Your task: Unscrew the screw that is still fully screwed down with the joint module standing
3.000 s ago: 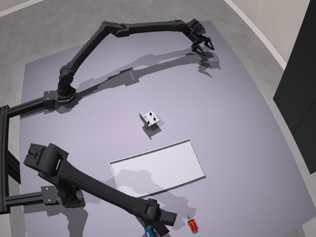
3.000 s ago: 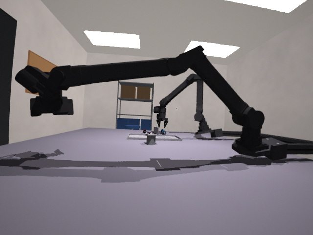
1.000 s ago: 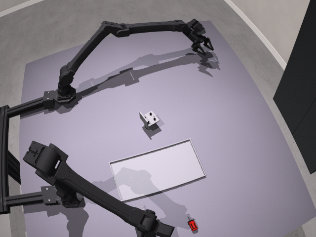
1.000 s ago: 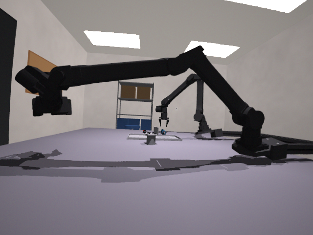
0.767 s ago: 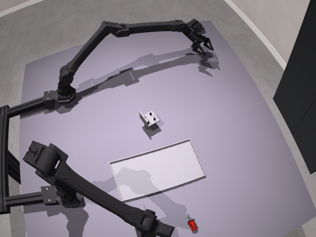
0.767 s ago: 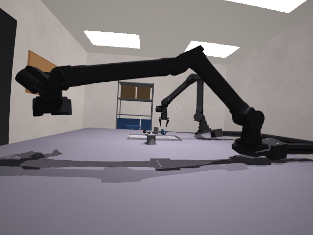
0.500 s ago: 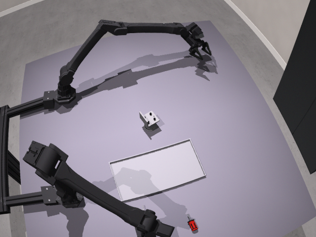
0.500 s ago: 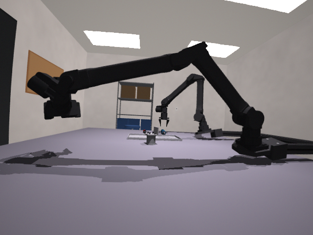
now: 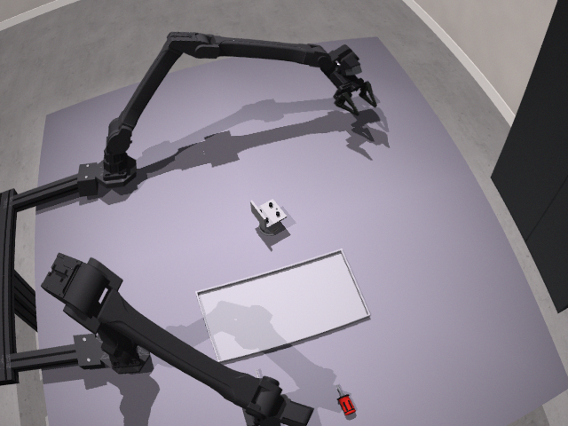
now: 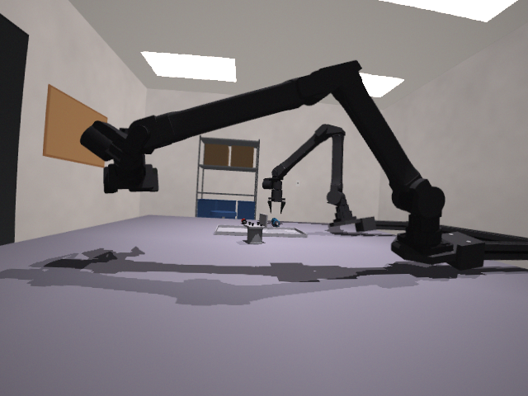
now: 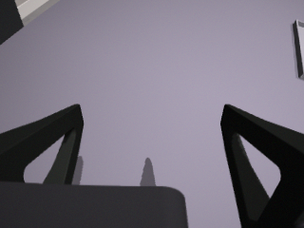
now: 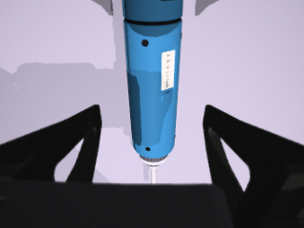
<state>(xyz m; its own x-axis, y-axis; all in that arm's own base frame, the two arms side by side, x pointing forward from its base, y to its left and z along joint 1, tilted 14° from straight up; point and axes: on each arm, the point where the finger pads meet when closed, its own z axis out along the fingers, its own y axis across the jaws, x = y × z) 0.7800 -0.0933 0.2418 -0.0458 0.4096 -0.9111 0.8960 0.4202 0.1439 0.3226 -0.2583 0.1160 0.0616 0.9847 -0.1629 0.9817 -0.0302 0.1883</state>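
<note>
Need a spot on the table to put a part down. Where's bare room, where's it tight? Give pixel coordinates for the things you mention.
Bare: between the tray (image 9: 340, 251) (image 10: 304, 235) and the table's far-right edge in the top view; also between module (image 9: 271, 229) (image 10: 255, 235) and left arm's base (image 9: 120, 176) (image 10: 421, 251). Crowded: around the blue driver (image 12: 153, 104), under the right pincer (image 10: 276, 207) (image 12: 152, 113).
</note>
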